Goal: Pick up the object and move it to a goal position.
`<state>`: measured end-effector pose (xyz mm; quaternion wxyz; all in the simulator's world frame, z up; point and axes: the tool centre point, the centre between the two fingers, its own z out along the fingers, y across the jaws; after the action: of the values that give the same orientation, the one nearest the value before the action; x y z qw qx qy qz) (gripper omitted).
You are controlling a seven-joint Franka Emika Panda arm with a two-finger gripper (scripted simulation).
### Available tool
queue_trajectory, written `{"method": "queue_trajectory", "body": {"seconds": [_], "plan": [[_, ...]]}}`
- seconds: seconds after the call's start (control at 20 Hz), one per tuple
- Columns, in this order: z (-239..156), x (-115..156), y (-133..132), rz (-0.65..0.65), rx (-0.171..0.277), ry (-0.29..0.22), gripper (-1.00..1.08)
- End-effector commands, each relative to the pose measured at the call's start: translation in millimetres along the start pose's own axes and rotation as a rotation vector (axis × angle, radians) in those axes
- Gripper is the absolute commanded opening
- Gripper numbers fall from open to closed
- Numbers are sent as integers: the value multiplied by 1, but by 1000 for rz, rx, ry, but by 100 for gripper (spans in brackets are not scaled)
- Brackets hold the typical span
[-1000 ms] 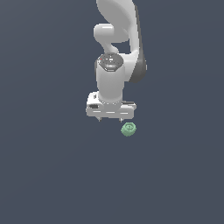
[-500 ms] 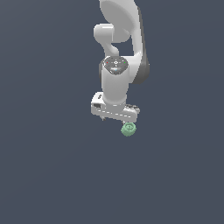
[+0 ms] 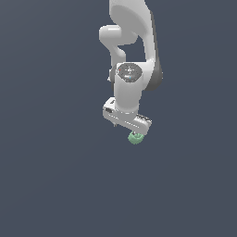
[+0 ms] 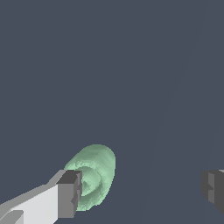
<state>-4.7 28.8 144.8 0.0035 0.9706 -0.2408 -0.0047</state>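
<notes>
Here the tool (image 4: pixel 140 190) hangs with jaws spread wide, one finger (image 4: pixel 70 194) just beside the object (image 4: pixel 94 175)

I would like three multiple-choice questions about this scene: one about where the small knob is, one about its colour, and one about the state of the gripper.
1. Where is the knob relative to the gripper in the wrist view?
A. Centred between the two fingers
B. Right beside one finger, far from the other
C. Outside the picture

2. What colour is the knob?
A. Pale green
B. Red
C. Black

3. What is the state of the gripper?
A. Shut on the knob
B. Shut on nothing
C. Open, with a wide gap

Answers:
1. B, since the knob sits against one finger while the other finger is far across the gap.
2. A, since both views show it pale green against the dark grey ground.
3. C, since the wrist view shows the two fingers wide apart, with only one next to the knob.
</notes>
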Motion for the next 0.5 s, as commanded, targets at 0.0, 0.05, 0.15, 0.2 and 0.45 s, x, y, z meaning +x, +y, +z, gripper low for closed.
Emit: {"method": "queue_trajectory", "body": {"seconds": [0.0, 0.05, 0.15, 0.2, 0.45], "plan": [[3, -3, -4, 63, 1, 0, 100], [4, -4, -6, 88, 2, -1, 100], [6, -7, -9, 137, 3, -1, 100], [8, -8, -11, 162, 3, -1, 100], [13, -14, -19, 285, 5, -1, 100]]}}
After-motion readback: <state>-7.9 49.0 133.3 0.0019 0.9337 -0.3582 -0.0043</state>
